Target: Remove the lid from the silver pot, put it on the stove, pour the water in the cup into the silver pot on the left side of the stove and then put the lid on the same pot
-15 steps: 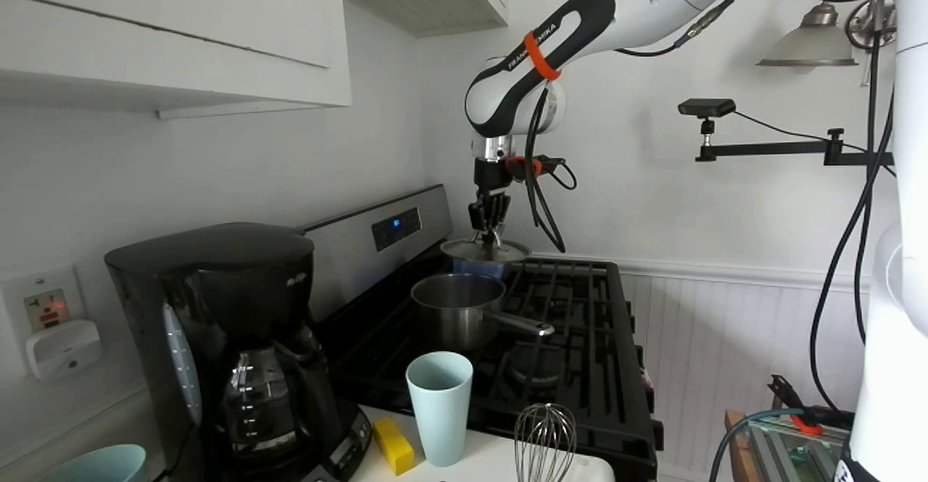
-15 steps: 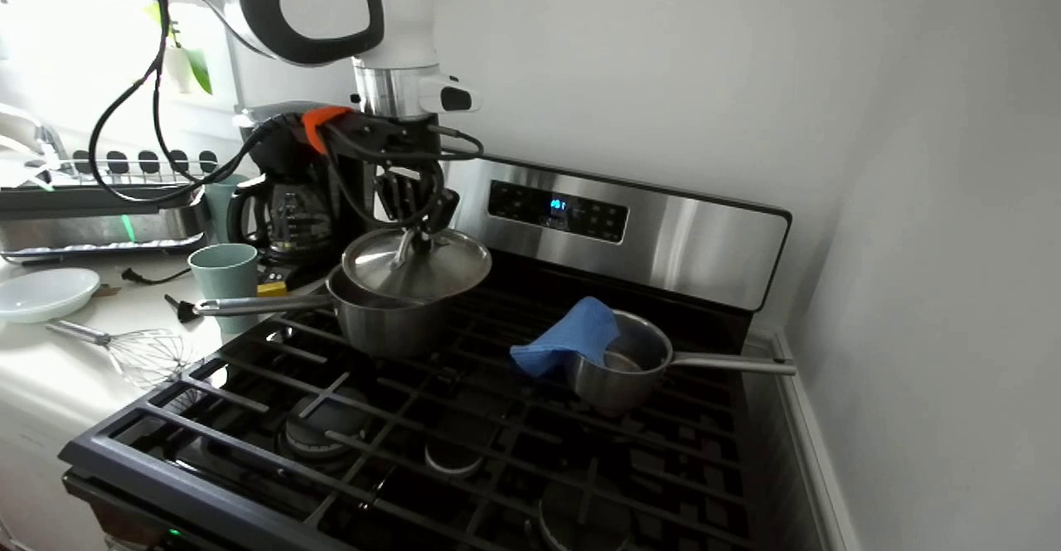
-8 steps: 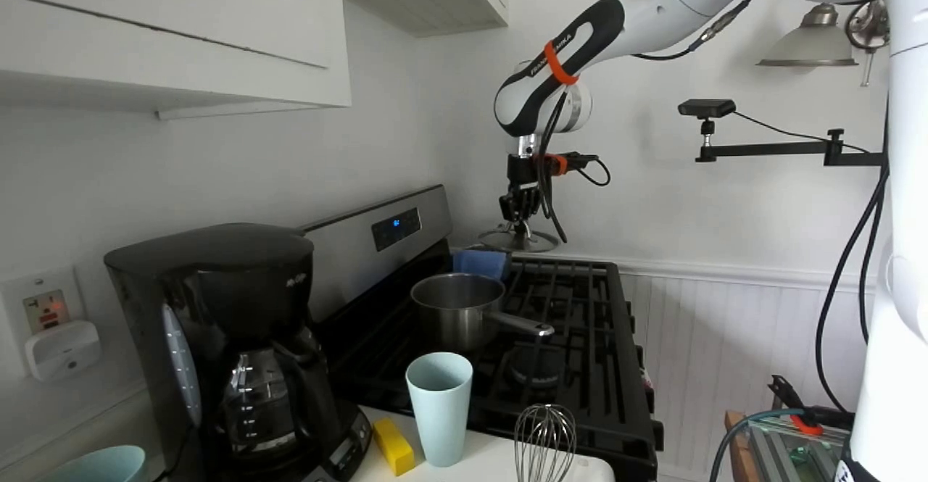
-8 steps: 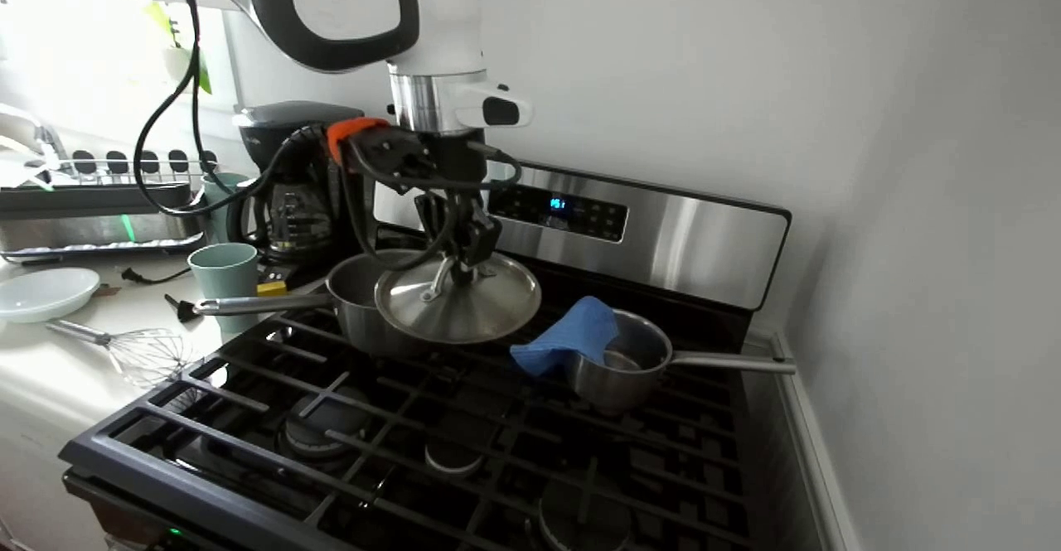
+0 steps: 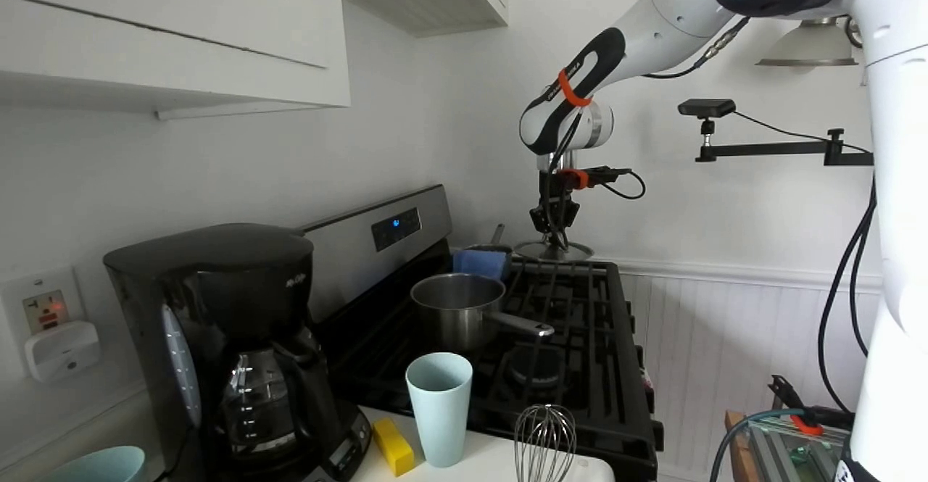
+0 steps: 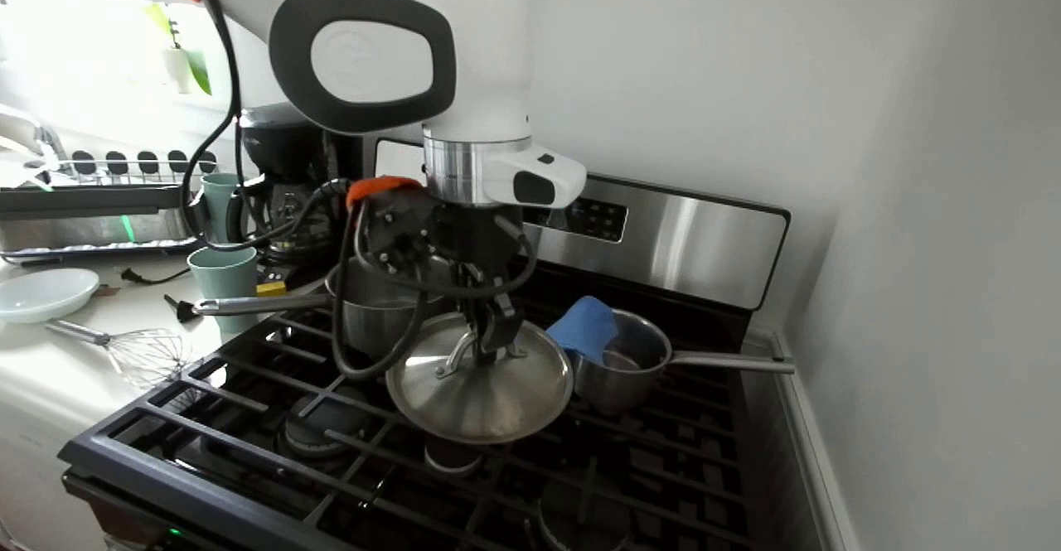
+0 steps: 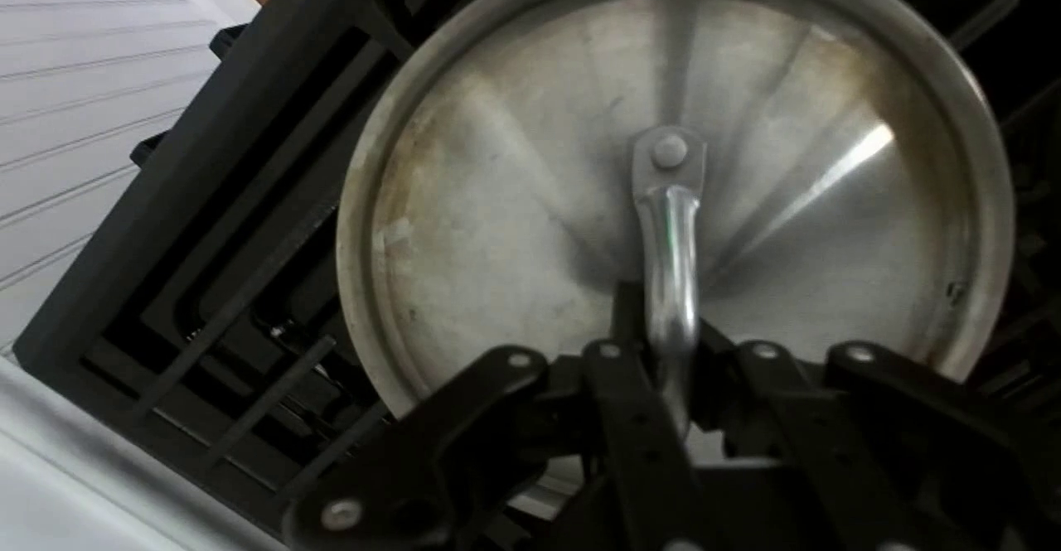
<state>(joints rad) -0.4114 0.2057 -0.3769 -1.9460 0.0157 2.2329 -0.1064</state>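
Indoors, black stove (image 6: 481,493) beside pale walls (image 6: 704,62).

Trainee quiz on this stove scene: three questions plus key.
1. True or false: the black two-finger gripper holds the round silvery lid by its arched metal handle.
2. Fill in: a ___ cloth hangs over the rim of a long-handled steel saucepan.
3. Where does the tall, pale-mint, handleless tumbler stand? (a) black gas stove (b) white counter (c) inside that saucepan

Key: 1 true; 2 blue; 3 b.
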